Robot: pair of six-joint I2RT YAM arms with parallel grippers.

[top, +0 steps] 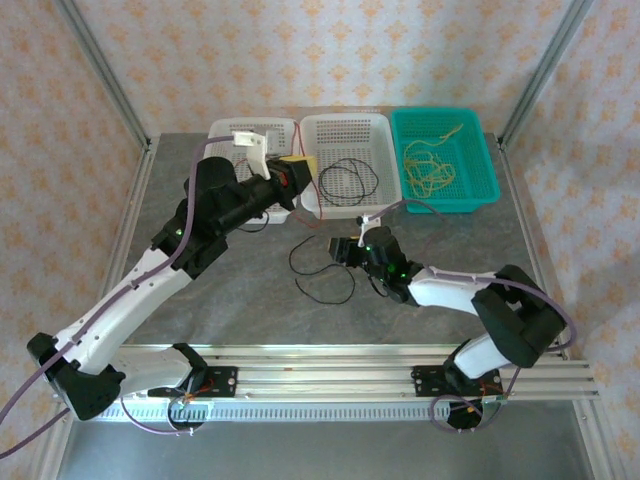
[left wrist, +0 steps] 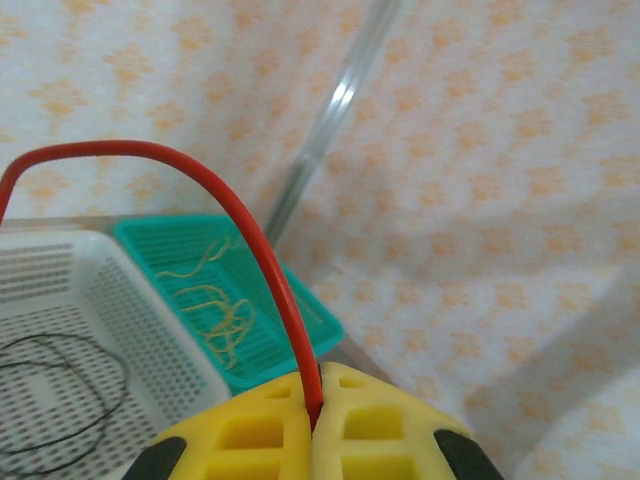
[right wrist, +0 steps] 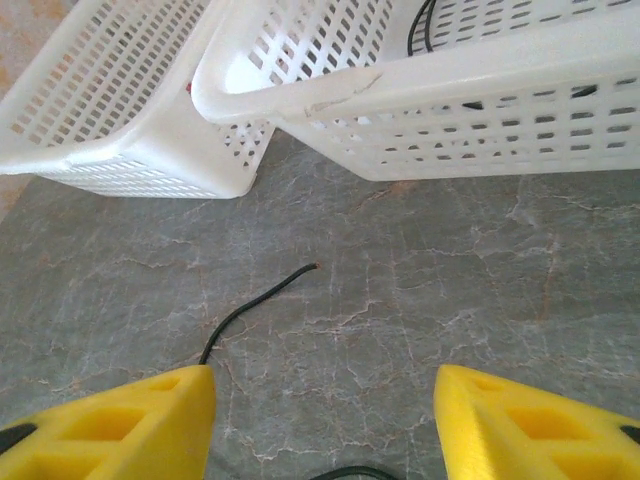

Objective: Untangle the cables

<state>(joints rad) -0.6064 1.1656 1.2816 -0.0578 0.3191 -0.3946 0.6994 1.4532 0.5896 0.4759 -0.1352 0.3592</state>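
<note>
Surface: grey marbled table (top: 250, 300), patterned wallpaper behind it.
Left arm (top: 150, 270): stretched up and forward, wrist over the left white basket (top: 225, 130).
Right arm (top: 450, 290): folded low, reaching toward the table's middle.
Left gripper (left wrist: 313, 425): pressed together, pinching the red cable (left wrist: 240, 215), which arches upward.
Right gripper (right wrist: 325, 400): spread wide just above the table; the black cable (right wrist: 255, 305) ends beside one finger.
Other cables: black loop (top: 347, 180) in the middle white basket (top: 385, 150); yellow cables (top: 430, 165) in the teal basket (top: 490, 170).

The white-and-black left arm (top: 150, 270) reaches up and forward, wrist raised high. Its yellow-padded left hand (left wrist: 313, 425) is pinched tight on a thin red cable (left wrist: 250, 220). The right arm (top: 450, 290) folds low with its elbow bent. Its yellow-padded right hand (right wrist: 325, 420) tilts downward, fingers standing well apart.
</note>
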